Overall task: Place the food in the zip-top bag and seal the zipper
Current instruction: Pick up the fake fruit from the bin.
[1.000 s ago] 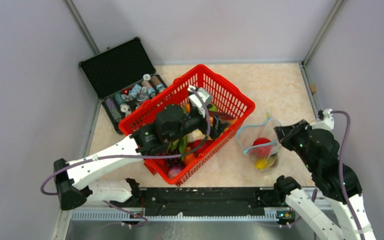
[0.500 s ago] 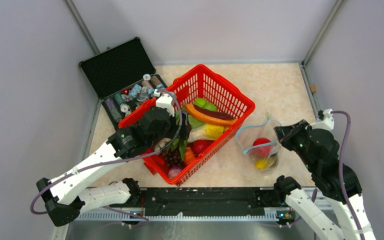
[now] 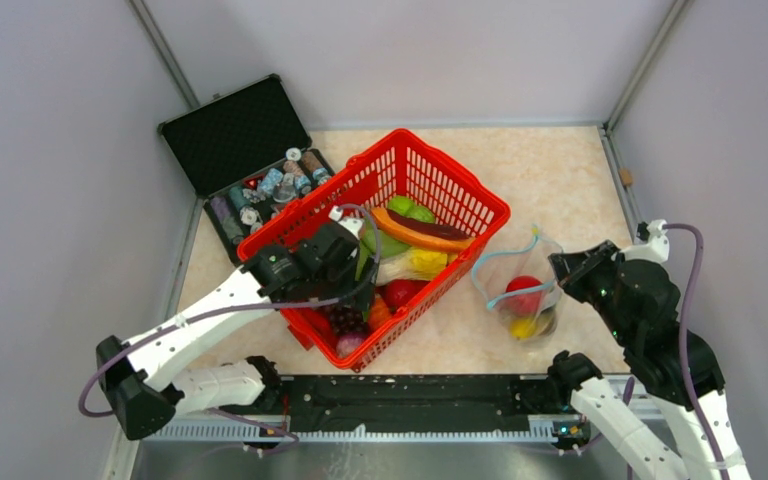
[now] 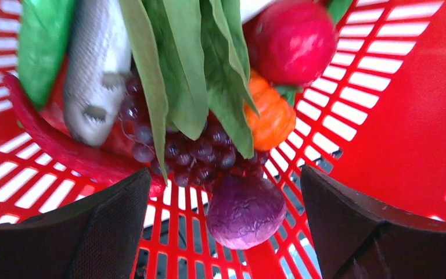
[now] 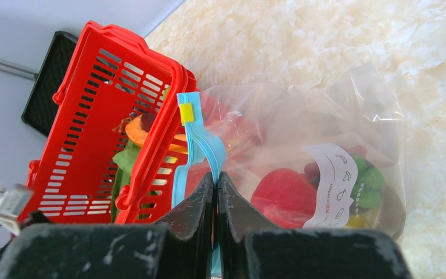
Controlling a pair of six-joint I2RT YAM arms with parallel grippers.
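Now left tool wide: drop straight over purple veggie, bottom middle, squeeze gently. Right tool pinches zipper.

Basket sits on the surface, about mid-way, turned diagonally. Open case lies just beside basket's far-left side, small bottles in its tray. Just right of basket's near-right wall: zip-top bag, toy food inside it. In basket: more pieces heaped, grapes toward the near corner, cabbage just beside them against the lattice.
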